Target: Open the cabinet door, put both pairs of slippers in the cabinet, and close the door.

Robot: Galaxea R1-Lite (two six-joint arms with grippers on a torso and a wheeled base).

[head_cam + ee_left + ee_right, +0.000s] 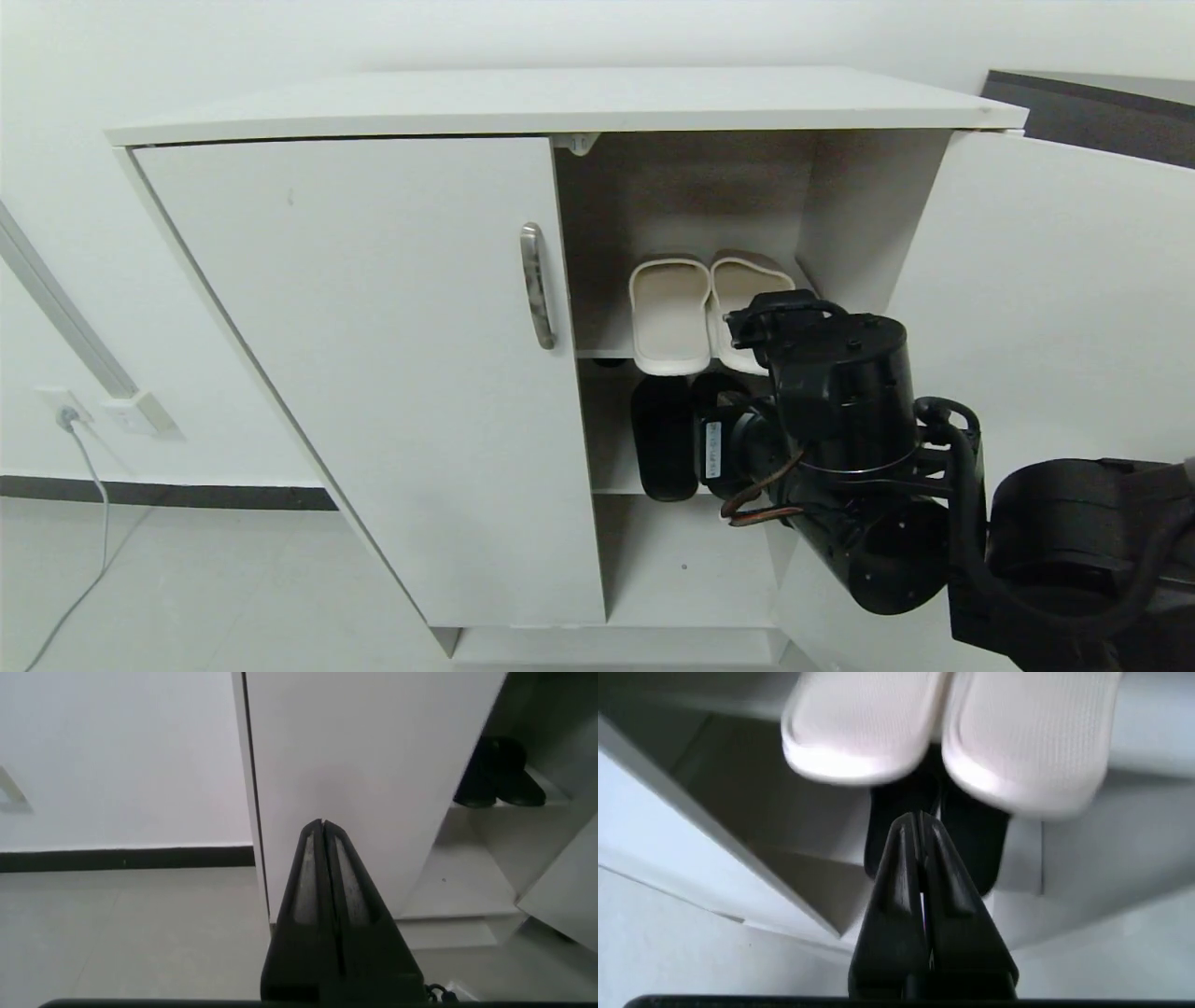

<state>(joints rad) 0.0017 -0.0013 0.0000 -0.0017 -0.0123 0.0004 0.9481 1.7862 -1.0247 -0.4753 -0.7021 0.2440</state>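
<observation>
Right gripper (921, 833), closed tight and holding nothing, sits just before the black slippers (979, 845), white slippers (1027, 737) above it; best to back straight out before swinging the open door (1046, 280) shut.

The shut left door (373, 373) walls off half the cabinet (560, 103); white slippers (669, 317) and black slippers (663, 439) crowd the open side.

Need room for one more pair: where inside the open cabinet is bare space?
The bottom compartment of the white cabinet, under the black slippers, lies bare. The cream slippers crowd the top shelf; the black pair and the right gripper crowd the middle one.
</observation>
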